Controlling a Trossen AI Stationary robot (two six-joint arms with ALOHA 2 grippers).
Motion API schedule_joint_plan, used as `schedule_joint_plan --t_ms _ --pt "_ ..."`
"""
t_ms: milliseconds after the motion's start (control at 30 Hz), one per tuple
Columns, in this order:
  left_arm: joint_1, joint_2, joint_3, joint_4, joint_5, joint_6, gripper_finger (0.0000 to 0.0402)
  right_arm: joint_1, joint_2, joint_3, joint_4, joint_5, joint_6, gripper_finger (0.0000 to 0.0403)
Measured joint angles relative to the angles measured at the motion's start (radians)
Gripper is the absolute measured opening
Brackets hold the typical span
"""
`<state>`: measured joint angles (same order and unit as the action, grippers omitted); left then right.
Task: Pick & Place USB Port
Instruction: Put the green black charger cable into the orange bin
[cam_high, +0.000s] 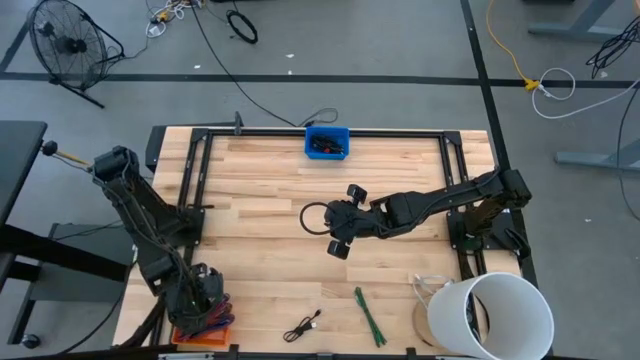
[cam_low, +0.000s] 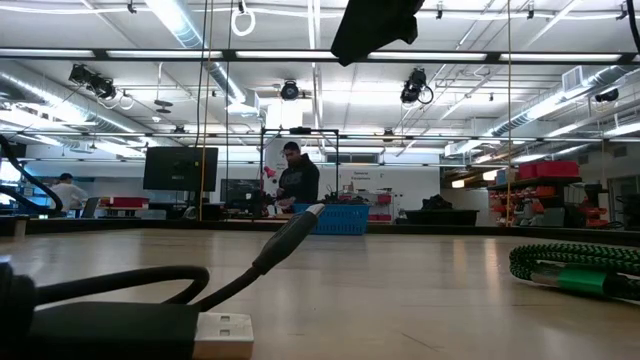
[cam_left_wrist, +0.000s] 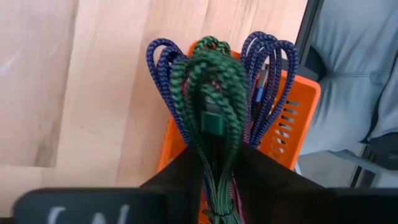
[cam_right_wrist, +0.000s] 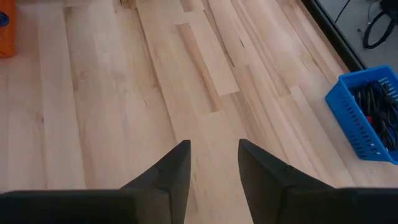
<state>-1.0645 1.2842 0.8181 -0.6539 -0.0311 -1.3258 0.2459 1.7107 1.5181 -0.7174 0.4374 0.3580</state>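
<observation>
My left gripper (cam_left_wrist: 217, 152) hangs over the orange basket (cam_left_wrist: 297, 124) at the table's near left corner (cam_high: 205, 292), shut on a green braided cable bundle (cam_left_wrist: 211, 81). Blue braided cable loops (cam_left_wrist: 268, 68) stand in the basket behind it. My right gripper (cam_right_wrist: 214, 155) is open and hovers over bare wood at the table's middle (cam_high: 340, 222). A black USB cable (cam_high: 302, 327) lies flat near the front edge, its plug (cam_low: 225, 335) close to the low camera. A second green cable (cam_high: 368, 315) lies to its right. My left gripper pinches the green cable bundle between its two fingers (cam_left_wrist: 180, 171), low on the bundle (cam_left_wrist: 214, 140). The looped end sticks out beyond the fingertips, above the basket's other cables. Whether the bundle is clear of the basket is hidden by the fingers.
A blue bin (cam_high: 327, 143) with dark cables sits at the far edge, and a white bucket (cam_high: 495, 315) stands at the near right corner. A black loop (cam_high: 313, 216) shows beside the right gripper. Black frame rails (cam_high: 195, 170) run along the table's sides. A person (cam_low: 298, 180) stands in the room behind.
</observation>
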Motion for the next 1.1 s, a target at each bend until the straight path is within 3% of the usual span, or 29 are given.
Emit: schedule_joint_plan --t_ms 233,600,967,1100 --pt "0.001 0.0 0.0 -0.005 -0.031 0.034 0.0119 0.0 0.0 0.0 0.007 0.0 0.0 0.0134" --pt "0.008 -0.002 0.0 -0.03 -0.049 0.031 0.0105 0.0 -0.001 0.0 0.023 0.0 -0.004 0.0134" --pt "0.006 -0.002 0.0 0.094 -0.095 0.062 0.0028 0.0 -0.001 0.0 0.023 0.033 -0.007 0.0134" --pt "0.006 -0.002 0.0 0.121 -0.114 0.138 0.0017 0.0 -0.001 -0.01 0.037 0.036 0.0 0.0134"
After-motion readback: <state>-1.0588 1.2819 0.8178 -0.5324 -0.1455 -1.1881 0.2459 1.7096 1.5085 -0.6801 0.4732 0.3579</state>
